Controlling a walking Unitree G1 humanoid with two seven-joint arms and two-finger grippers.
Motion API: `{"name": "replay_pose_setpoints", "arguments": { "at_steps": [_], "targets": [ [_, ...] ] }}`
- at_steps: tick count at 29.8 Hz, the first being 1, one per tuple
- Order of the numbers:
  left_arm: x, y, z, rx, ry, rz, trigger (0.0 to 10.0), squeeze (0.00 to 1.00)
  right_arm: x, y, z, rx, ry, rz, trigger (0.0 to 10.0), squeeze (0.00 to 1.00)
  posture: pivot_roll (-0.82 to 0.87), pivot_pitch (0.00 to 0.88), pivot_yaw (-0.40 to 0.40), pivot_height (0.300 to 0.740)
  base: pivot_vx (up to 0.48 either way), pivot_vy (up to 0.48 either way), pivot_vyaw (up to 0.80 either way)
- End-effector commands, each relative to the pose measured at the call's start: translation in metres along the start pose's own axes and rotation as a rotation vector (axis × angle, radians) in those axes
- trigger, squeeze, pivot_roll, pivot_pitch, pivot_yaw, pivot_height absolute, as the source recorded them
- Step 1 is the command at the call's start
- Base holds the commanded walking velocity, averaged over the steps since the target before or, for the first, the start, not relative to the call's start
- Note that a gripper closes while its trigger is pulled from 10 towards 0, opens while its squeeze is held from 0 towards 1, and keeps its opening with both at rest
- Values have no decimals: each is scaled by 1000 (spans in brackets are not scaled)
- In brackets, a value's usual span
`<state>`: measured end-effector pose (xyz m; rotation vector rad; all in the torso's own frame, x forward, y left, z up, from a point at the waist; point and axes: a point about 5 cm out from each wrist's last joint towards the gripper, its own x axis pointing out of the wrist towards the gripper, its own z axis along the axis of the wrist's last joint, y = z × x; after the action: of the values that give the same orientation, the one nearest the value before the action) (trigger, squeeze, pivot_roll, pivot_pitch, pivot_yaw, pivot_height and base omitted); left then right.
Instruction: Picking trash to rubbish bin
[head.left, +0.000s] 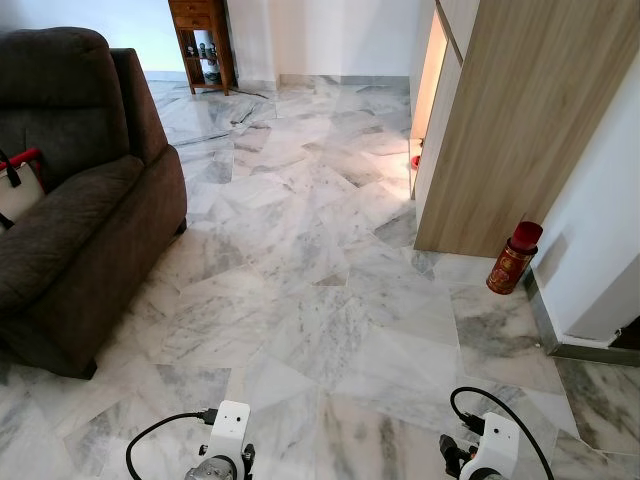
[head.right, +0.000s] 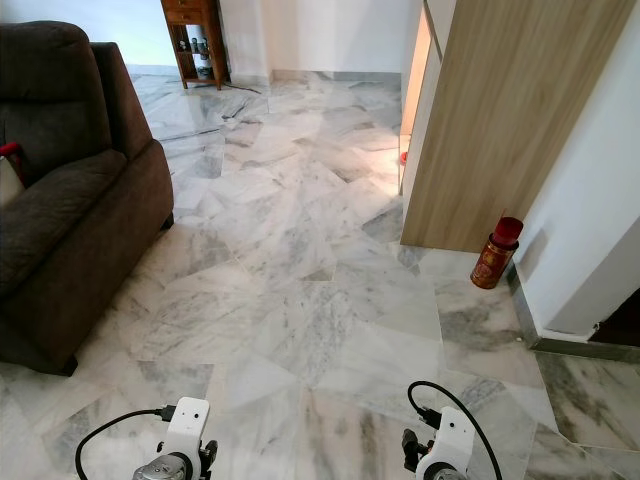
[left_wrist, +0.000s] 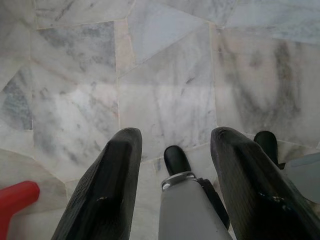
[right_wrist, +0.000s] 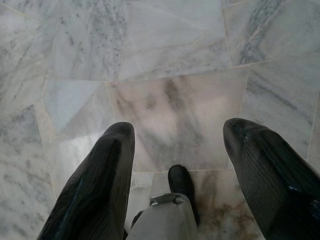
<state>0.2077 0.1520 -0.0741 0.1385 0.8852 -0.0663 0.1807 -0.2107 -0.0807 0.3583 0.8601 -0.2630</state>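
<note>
**Red can by the wooden cabinet, both grippers spread and empty**

Head views: a red cylindrical can (head.left: 513, 258) stands upright on the grey-veined marble floor (head.left: 320, 300), just beside the light wooden cabinet (head.left: 520, 120). A dark brown armchair (head.left: 80, 190) sits left.

Left wrist view: left gripper (left_wrist: 175, 185) spread apart, empty.

Right wrist view: right gripper (right_wrist: 177, 182) likewise released above the floor.

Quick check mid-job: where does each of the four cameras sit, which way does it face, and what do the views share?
Left eye: on the head, looking forward and down at the marble floor, sofa, red can; both wrists at the bottom edge.
Right eye: beside it, same scene shifted slightly.
Left wrist: looks down along the open left gripper at floor, with the robot's leg and feet below.
Right wrist: looks down along the open right gripper, leg and foot below.
All four share the floor.
</note>
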Motion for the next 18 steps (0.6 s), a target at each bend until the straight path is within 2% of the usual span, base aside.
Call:
{"name": "replay_pose_setpoints", "arguments": {
  "at_steps": [1,6,11,14,16,18],
  "targets": [
    [-1,3,-5,-7,17,9,10000,0,1,3,3,-3,-13,11,10000,0,-144,0,14,740,0,0,0],
    [-1,7,-5,-2,20,17,10000,0,1,1,3,-28,-18,-9,10000,0,-142,0,0,740,0,0,98],
    [0,6,-3,-14,13,20,10000,0,-1,-9,4,2,-28,-57,10000,0,-142,0,-7,740,0,0,800],
    [0,5,-2,-17,12,18,10000,0,-1,-10,4,4,-26,-61,10000,0,-136,0,-5,740,0,0,800],
    [-1,2,-4,-16,15,9,10000,0,0,-8,8,53,-51,-62,10000,0,-143,0,4,740,0,0,800],
    [-1,1,-5,-14,17,7,10000,0,0,-8,9,45,-53,-58,10000,0,-145,0,5,740,0,0,800]
  ]
}}
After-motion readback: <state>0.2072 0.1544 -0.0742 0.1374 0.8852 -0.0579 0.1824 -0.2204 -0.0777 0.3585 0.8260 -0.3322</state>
